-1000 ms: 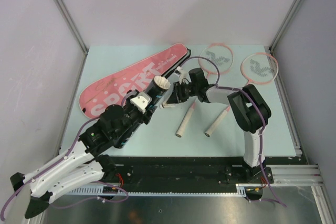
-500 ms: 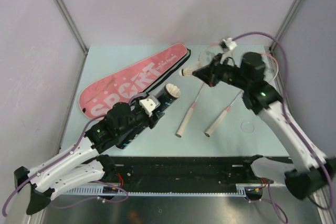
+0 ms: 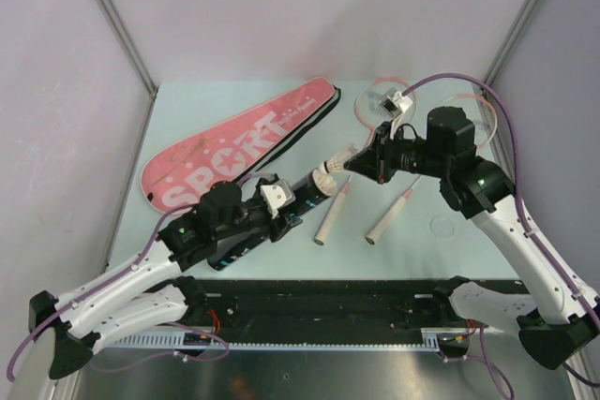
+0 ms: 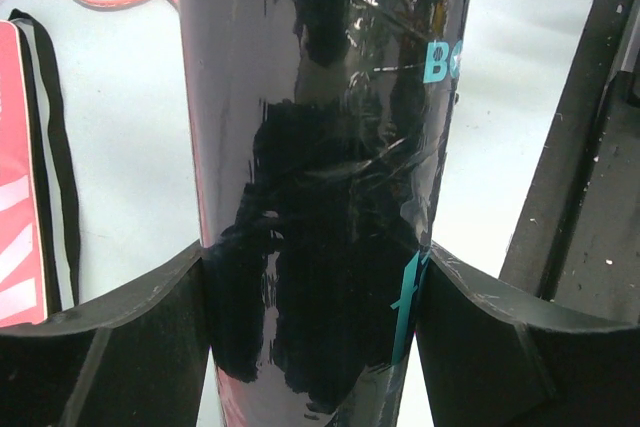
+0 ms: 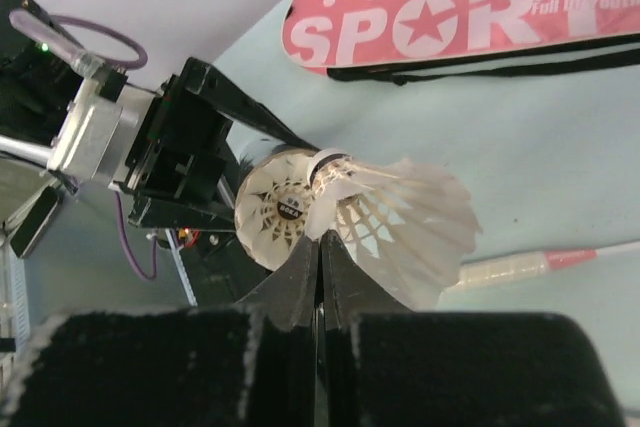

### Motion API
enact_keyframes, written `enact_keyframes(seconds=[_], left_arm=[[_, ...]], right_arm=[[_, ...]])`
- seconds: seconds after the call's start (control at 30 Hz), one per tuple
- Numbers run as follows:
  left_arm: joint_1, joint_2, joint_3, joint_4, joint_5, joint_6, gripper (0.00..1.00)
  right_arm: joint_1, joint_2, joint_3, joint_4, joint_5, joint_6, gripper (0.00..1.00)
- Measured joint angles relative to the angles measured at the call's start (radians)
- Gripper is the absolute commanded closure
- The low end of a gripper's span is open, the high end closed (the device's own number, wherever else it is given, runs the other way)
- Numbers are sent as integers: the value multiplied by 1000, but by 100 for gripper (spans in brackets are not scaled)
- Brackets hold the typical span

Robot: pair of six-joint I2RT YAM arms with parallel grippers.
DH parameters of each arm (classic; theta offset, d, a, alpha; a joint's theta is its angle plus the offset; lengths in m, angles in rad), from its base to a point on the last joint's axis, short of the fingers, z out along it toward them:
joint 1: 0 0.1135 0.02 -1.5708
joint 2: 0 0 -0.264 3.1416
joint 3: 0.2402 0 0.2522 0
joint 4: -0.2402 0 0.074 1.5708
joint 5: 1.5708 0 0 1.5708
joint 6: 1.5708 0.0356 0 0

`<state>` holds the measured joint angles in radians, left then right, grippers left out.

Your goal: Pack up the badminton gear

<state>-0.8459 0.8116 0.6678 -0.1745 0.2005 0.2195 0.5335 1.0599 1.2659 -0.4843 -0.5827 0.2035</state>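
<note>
**Step in hand (judged):** loading a shuttle into the tube.

**Findings.**
- The left gripper (image 4: 315,282) is clamped around the tube (image 4: 320,147). In the top view the tube slants with its mouth toward 2 o'clock.
- The right gripper (image 5: 320,262) is pinched closed on the feather skirt of the shuttle (image 5: 395,212), which sits just off the mouth.
- The bag (image 3: 234,142) lies at 10 o'clock of the tube.
- Both rackets (image 3: 331,217) lie at 3 o'clock, unpacked.

**Recommendation.** Enter cork first, with the shuttle's axis along the tube's. Keep the pinch light to spare the feathers. Let go only once the skirt is inside the rim. The cork catching the rim is the likely fault.

**Views compared.**
- The right wrist view looks into the mouth. What appears to be another shuttle is nested inside, and the held cork sits off-centre at the rim's 1 o'clock. The top view also shows the nested shuttle.
- Only the left wrist view confirms that both fingers (image 4: 130,347) touch the tube wall. It shows no mouth.
</note>
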Motion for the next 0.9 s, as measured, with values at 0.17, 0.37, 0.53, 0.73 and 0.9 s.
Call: enact_keyframes(seconds=[0.17,0.37,0.53,0.73,0.9], left_arm=[[0,5,0,-10,11,3,86],[0,8,0,-10,16,8,86],[0,8,0,-10,35,10,87],[0,4,0,-9,67,9,87],[0,-5,0,-14,78,8,87]], right_arm=[[24,-23,0,-63,-5,-16,100],[53,-49,1,-132,-6,-32,100],[104,-21,1,-131,-10,-23,76],[121,51,-76,71,-111,134,23],[97,51,-192,264,-211,291,24]])
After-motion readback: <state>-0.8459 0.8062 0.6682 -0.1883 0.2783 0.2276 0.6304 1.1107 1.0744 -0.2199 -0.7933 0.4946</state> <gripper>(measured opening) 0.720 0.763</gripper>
